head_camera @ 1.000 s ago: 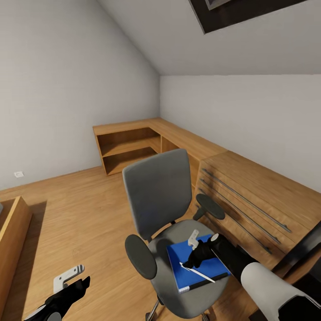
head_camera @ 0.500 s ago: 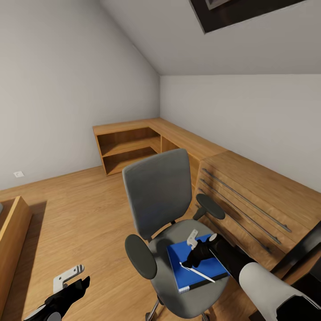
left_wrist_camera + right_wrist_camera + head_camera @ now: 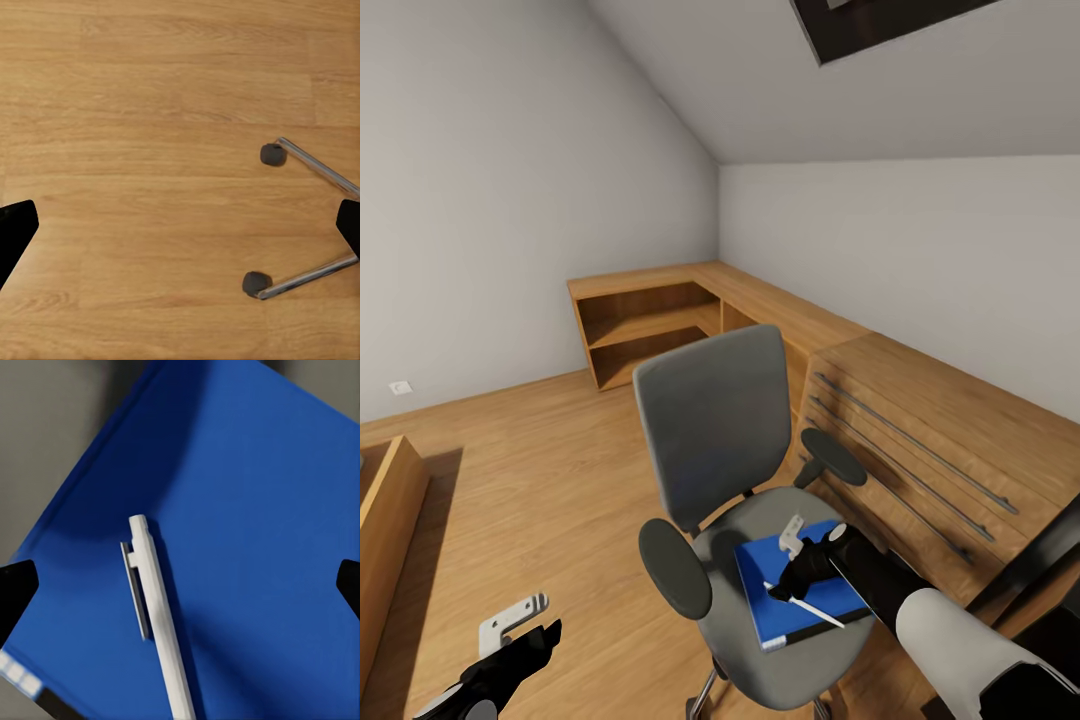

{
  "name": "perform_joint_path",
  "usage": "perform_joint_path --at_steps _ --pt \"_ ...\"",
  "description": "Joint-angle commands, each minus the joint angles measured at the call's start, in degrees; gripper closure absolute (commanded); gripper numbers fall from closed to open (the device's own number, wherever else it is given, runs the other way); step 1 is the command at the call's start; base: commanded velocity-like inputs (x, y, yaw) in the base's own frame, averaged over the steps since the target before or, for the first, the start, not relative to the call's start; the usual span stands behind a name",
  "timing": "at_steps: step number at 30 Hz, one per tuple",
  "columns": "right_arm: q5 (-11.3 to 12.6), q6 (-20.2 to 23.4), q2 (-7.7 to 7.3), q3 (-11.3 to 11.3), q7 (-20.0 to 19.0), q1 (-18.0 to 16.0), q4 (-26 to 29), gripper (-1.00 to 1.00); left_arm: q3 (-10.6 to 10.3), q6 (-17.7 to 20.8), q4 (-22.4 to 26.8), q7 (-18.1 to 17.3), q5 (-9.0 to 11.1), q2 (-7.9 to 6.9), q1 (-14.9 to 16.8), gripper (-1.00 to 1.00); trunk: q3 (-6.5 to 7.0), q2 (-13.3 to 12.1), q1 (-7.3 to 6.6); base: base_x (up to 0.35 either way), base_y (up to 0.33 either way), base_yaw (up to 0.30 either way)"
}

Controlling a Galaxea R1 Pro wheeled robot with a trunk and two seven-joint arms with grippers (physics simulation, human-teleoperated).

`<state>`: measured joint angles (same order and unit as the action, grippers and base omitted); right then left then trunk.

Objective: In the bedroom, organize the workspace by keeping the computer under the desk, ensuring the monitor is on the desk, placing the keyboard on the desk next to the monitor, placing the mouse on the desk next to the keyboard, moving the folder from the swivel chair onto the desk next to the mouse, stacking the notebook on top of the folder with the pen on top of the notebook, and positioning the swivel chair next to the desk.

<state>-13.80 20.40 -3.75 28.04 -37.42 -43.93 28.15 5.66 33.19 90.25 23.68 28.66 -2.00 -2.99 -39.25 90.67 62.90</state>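
Wooden floor (image 3: 540,470); right pincer (image 3: 792,570) partly hides pen (image 3: 815,609) on folder (image 3: 770,590).

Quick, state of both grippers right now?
Left gripper: open, empty, above the floor.
Right gripper: open, holding nothing, over the pen lying on the folder.

Soft, even room light; the swivel chair (image 3: 745,500) throws faint floor shadows. The right wrist close-up is slightly blurred, with dark shadow across the folder (image 3: 225,547).
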Motion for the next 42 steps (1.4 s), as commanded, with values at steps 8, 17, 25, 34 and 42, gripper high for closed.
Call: perform_joint_path --at_steps 8,17,25,34,42 --pt "-0.5 5.0 0.05 0.3 -0.2 0.0 0.2 -1.00 0.0 0.1 0.1 0.5 0.6 -0.02 0.0 -1.00 -0.23 0.4 0.23 0.000 0.000 0.000" --pt "-0.4 6.0 0.71 0.2 -0.2 0.0 0.2 -1.00 0.0 0.1 0.1 0.5 0.6 -0.01 0.0 -1.00 -0.23 0.4 0.23 0.000 0.000 0.000" --pt "-0.4 7.0 1.77 0.2 5.2 0.0 0.1 -1.00 -0.1 0.1 0.1 0.5 0.6 0.04 0.0 -1.00 -0.23 0.4 0.23 0.000 0.000 0.000" --pt "-0.5 7.3 2.54 0.2 8.3 0.0 -0.3 -1.00 -0.1 0.1 0.1 0.5 0.6 0.06 0.0 -1.00 -0.23 0.4 0.23 0.000 0.000 0.000" --pt "-0.5 7.4 2.86 0.3 8.4 0.0 -1.1 -1.00 -0.1 0.1 0.1 0.5 0.6 0.06 0.0 -1.00 -0.23 0.4 0.23 0.000 0.000 0.000"
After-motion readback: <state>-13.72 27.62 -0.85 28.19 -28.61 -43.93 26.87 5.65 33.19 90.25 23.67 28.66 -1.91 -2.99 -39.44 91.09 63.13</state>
